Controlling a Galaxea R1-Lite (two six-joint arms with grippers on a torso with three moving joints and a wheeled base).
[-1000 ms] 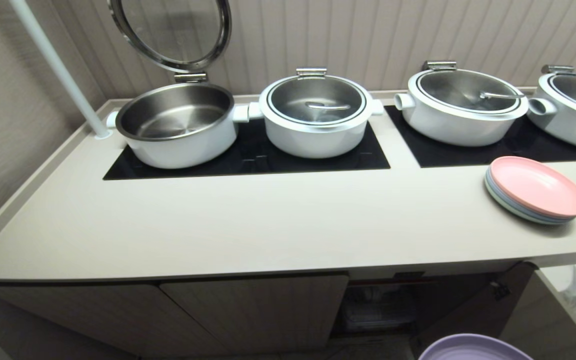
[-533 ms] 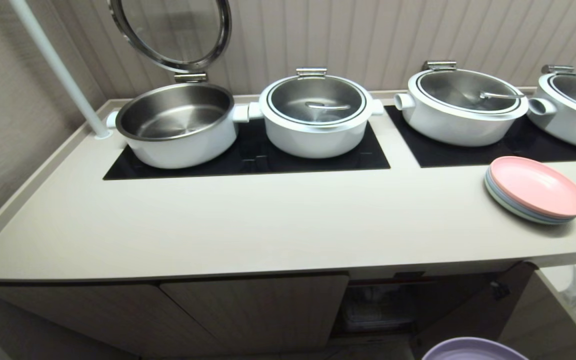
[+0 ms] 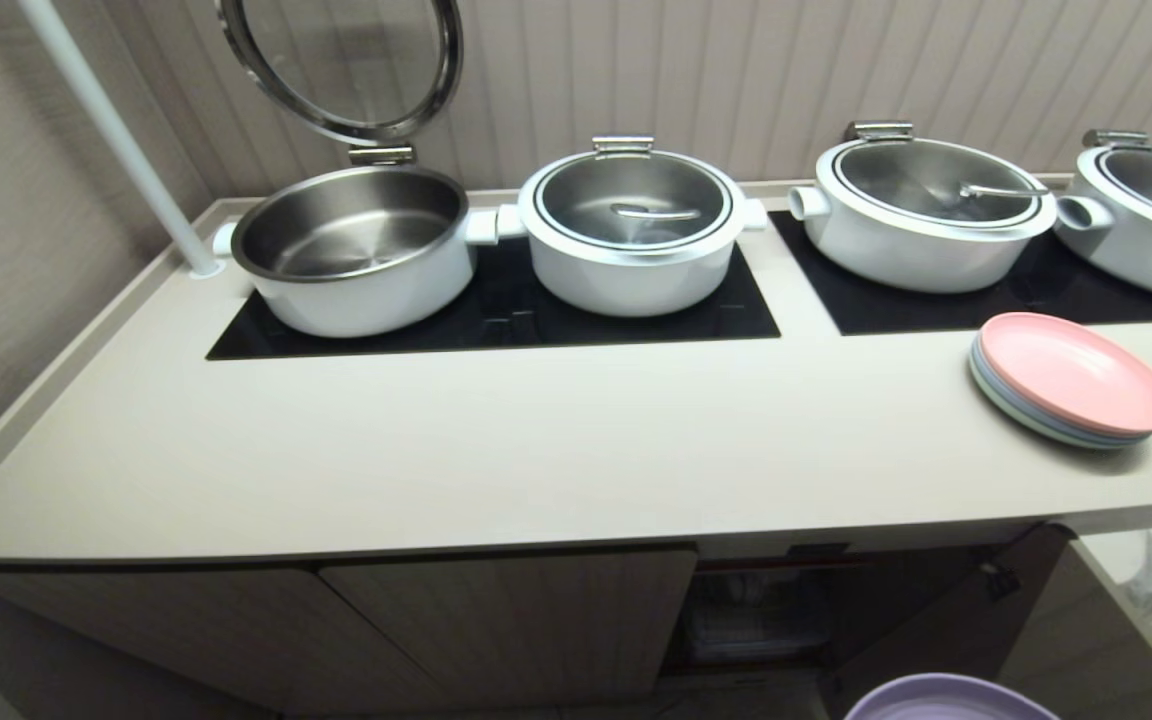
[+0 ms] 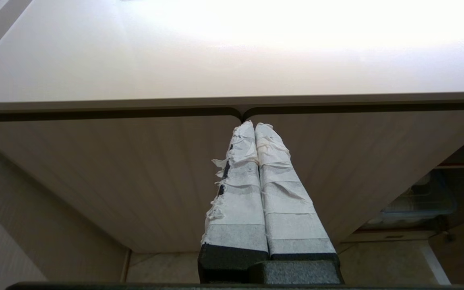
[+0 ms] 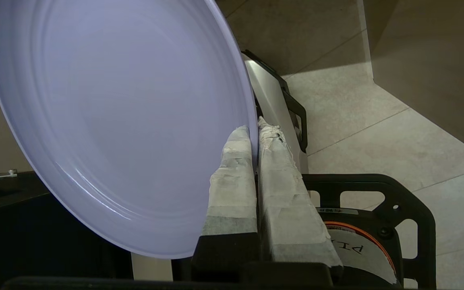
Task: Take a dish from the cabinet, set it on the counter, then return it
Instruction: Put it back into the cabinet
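Note:
The lavender dish [image 5: 115, 121] hangs tilted in the air, and my right gripper [image 5: 255, 131] is shut on its rim. In the head view only the dish's far edge [image 3: 948, 698] shows, at the bottom right, below the counter [image 3: 536, 450] and in front of the cabinet's open compartment [image 3: 766, 610]. The right gripper itself is outside the head view. My left gripper [image 4: 255, 127] is shut on nothing and points at the seam between two closed ribbed cabinet doors [image 4: 115, 173].
Several white pots stand on black hob panels [image 3: 496, 320]; the leftmost has its lid raised [image 3: 341, 65]. A pink-topped plate stack [image 3: 1071, 385] sits at the counter's right. The cabinet's open door [image 3: 946, 620] swings out on the right. A white pole [image 3: 116, 140] rises at the back left.
The dish's edge has sunk very slightly at the bottom of the head view. Nothing else has moved.

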